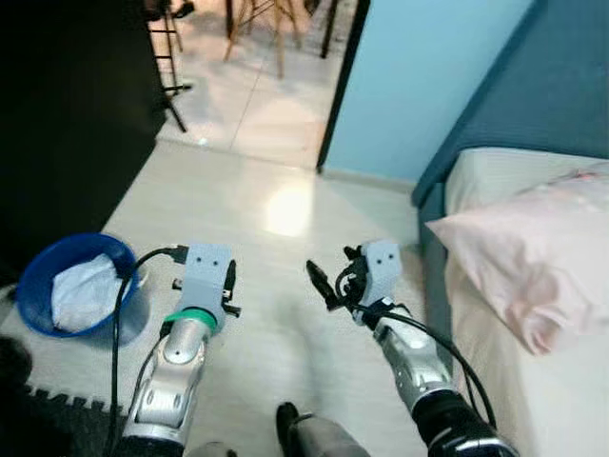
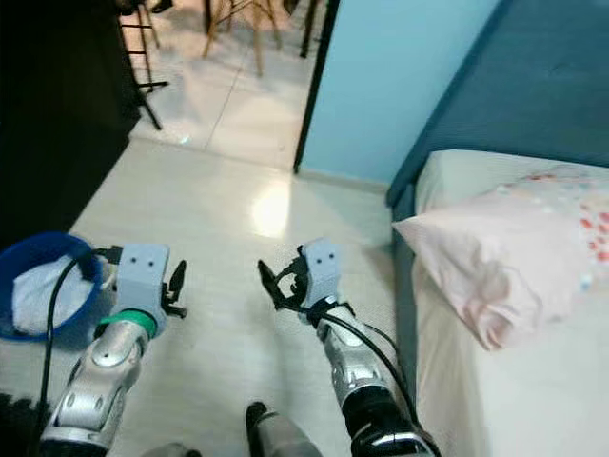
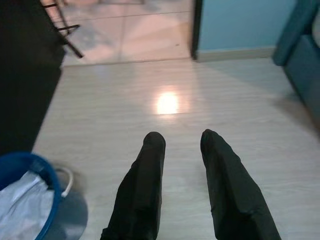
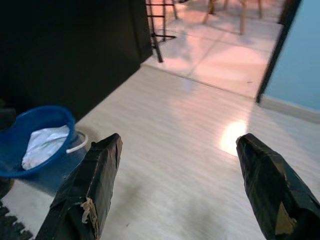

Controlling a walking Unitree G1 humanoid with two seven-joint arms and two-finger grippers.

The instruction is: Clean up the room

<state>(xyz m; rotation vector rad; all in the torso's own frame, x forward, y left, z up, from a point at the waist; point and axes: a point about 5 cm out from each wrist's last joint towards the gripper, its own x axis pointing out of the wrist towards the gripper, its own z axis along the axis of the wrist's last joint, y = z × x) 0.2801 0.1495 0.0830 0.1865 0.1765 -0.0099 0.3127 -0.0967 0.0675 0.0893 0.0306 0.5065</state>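
A blue basin (image 1: pixel 36 274) holding a crumpled white cloth (image 1: pixel 84 290) sits on the pale floor at my left, beside a dark cabinet. My left gripper (image 3: pixel 182 142) is held high above the floor just right of the basin, its fingers (image 3: pixel 150 165) parted with nothing between them. My right gripper (image 1: pixel 331 271) is held out over the middle of the floor, left of the bed; in the right wrist view its fingers (image 4: pixel 97 170) stand wide apart and empty. A pale pink pillow (image 1: pixel 533 257) lies on the bed (image 1: pixel 542 405) at my right.
The bed's blue headboard (image 1: pixel 533 95) and a light blue wall (image 1: pixel 428 76) rise at the right. A dark cabinet (image 1: pixel 67 114) lines the left side. An open doorway ahead shows chair legs (image 1: pixel 257 33). A dark foam mat (image 1: pixel 48 419) lies at my lower left.
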